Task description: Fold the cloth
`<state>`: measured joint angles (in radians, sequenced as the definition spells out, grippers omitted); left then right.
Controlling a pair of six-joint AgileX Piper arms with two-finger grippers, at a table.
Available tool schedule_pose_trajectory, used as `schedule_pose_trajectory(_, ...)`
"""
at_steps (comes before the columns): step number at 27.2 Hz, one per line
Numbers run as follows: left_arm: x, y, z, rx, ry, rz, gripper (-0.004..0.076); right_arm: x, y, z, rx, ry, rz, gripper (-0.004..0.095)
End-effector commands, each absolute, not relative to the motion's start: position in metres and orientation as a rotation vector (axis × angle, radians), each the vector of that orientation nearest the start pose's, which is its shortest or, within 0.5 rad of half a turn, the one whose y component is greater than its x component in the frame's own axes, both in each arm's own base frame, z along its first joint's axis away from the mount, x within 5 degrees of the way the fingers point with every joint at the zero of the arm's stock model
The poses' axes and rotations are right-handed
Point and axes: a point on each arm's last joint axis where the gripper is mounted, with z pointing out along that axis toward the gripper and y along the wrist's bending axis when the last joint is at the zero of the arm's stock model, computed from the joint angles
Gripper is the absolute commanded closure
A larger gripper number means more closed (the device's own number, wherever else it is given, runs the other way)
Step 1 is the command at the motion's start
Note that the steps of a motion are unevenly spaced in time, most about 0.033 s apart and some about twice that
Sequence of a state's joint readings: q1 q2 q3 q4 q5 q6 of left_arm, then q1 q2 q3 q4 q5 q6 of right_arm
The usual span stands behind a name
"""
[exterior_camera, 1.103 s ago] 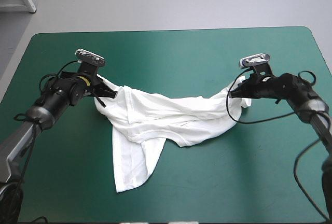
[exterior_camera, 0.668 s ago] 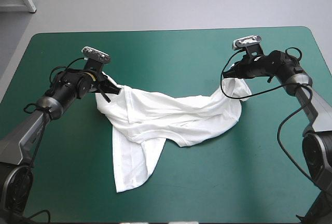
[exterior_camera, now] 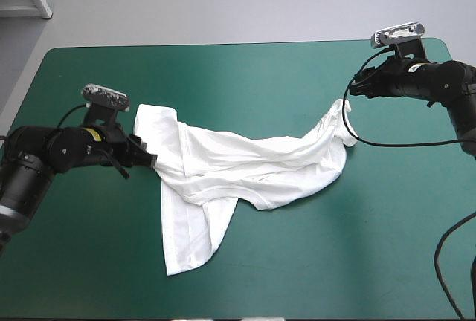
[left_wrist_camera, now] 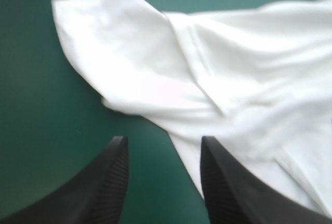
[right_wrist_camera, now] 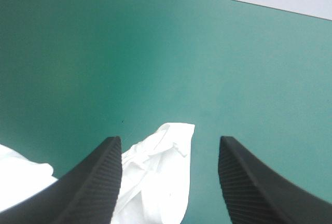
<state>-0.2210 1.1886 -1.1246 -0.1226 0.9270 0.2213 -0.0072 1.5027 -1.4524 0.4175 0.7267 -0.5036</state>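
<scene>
The white T-shirt (exterior_camera: 253,165) lies crumpled in a long band across the middle of the table, with one part trailing toward the near edge. My left gripper (exterior_camera: 146,160) hovers at the shirt's left end, fingers open. In the left wrist view the left gripper (left_wrist_camera: 163,149) stands just short of the T-shirt (left_wrist_camera: 207,68), whose edge runs by one finger (left_wrist_camera: 223,182). My right gripper (exterior_camera: 354,87) hovers past the shirt's right end. Its own view shows the right gripper (right_wrist_camera: 168,146) open over a loose tip of the T-shirt (right_wrist_camera: 161,182), holding nothing.
The teal-green cover (exterior_camera: 245,76) shows bare between the shirt and the table's far edge, and again on the near right (exterior_camera: 357,261). The right arm reaches close to the table's far right corner (exterior_camera: 439,42).
Both grippers opened and let go of the T-shirt's ends. The left one drew back toward the table's left edge, the right one toward the far right corner. The shirt's ends dropped onto the cover.
</scene>
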Motion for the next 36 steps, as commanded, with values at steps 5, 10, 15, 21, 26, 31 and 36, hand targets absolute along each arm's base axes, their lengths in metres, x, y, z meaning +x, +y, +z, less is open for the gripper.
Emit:
schedule_pose_trajectory(5,0.134,-0.104,0.281,0.773,2.611,-0.469,0.0394,0.312,0.023,0.422,-0.323,2.087,0.221,0.0388)
schedule_pose_trajectory(10,0.11,-0.117,0.266,1.035,2.606,-0.396,0.0394,0.308,0.024,0.425,-0.328,2.084,0.228,0.0399)
schedule_pose_trajectory(15,0.099,-0.128,0.263,1.241,2.524,-0.298,0.0394,0.306,0.024,0.425,-0.336,2.098,0.235,0.0399)
schedule_pose_trajectory(21,0.111,-0.135,0.244,1.324,2.579,-0.083,0.0389,0.305,0.025,0.426,-0.331,2.096,0.255,0.0399)
schedule_pose_trajectory(26,0.121,-0.15,0.223,1.363,2.626,-0.047,0.0389,0.305,0.025,0.426,-0.331,2.098,0.258,0.0399)
schedule_pose_trajectory(31,0.126,-0.159,0.209,1.403,2.648,-0.058,0.0389,0.305,0.025,0.426,-0.334,2.097,0.257,0.0399)
schedule_pose_trajectory(36,0.133,-0.156,0.207,1.372,2.631,0.061,0.0491,0.304,0.026,0.425,-0.338,2.105,0.26,0.0399)
